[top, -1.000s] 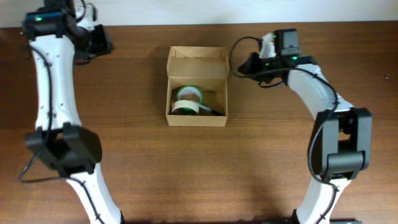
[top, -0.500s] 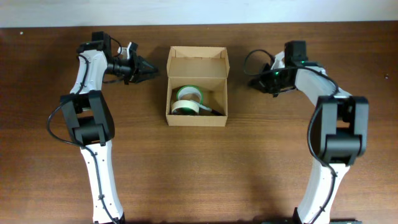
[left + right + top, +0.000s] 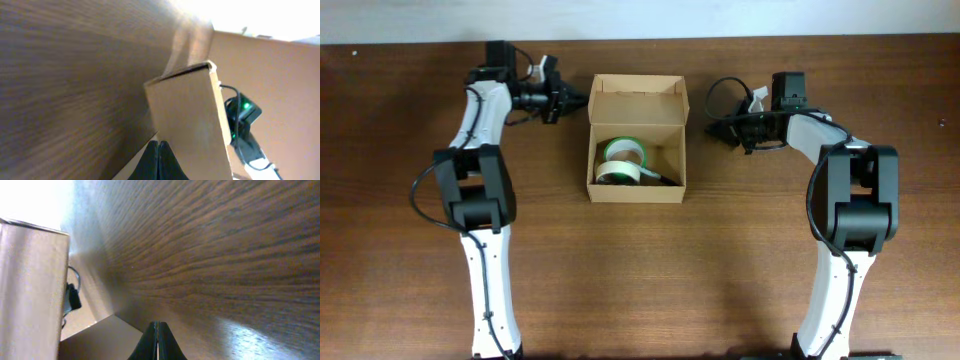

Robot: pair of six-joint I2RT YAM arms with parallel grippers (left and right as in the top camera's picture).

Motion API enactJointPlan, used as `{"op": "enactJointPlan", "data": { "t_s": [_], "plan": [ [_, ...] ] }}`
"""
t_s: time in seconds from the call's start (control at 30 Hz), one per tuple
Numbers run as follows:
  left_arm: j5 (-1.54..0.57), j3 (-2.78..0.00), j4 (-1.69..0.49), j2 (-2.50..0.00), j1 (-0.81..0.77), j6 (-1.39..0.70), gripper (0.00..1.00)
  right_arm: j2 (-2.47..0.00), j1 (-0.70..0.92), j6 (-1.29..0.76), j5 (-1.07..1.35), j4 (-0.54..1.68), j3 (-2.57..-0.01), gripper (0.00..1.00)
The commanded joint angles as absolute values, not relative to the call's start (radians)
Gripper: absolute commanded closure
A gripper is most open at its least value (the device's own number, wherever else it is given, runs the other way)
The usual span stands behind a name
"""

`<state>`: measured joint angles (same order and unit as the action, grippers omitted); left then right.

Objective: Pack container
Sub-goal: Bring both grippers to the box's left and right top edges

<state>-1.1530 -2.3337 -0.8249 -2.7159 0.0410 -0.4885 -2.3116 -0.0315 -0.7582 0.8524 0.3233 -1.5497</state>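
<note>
The small tan rectangular cardboard box [image 3: 636, 140] is sitting on the dark brown wooden table [image 3: 640, 270], toward the far middle, with its hinged flap lid [image 3: 637, 98] standing open at the back. Inside it, 2 rolls of tape are lying: a cream roll partly overlapping a green-edged roll.

The left gripper [image 3: 563, 99] is pointing at the box's far-left corner, just beside the lid, and the right gripper [image 3: 728, 130] is sitting near the box's right wall, apart from it. In both wrist views the fingers are pressed together into a single dark wedge, so both claws are reading as clenched and gripping nothing.

With the contents already inside, closing the lid looks like the step in hand. To do it well, the left fingertips should be getting behind the flap's upper edge and pushing it forward and down in an arc, while the right arm is bracing the right wall so the light box is not sliding across the table. Pushing low on the flap would likely shove the box instead of folding it.

The left wrist view is showing only a tilted corner of the box [image 3: 187, 120], and the right wrist view only a blurred wall [image 3: 30, 290]; neither is showing the interior. A small dark item beside the rolls is too small to identify.
</note>
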Motion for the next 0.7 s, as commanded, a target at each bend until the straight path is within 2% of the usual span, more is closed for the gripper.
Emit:
{"op": "enactJointPlan", "data": {
  "t_s": [0.0, 0.53, 0.67],
  "plan": [
    [-1.189, -2.339, -0.782, -2.744, 0.019, -0.631, 0.98, -2.329, -0.02, -0.802, 0.887, 0.313, -1.542, 0.96],
    [-1.102, -2.339, -0.772, -2.769, 0.009, -0.688, 0.98, -2.33, 0.034, -0.828, 0.891, 0.275, -1.542, 0.96],
    [-1.096, -2.339, -0.783, -2.781, 0.009, -0.693, 0.98, -2.33, 0.045, -0.825, 0.913, 0.21, -1.542, 0.96]
  ]
}}
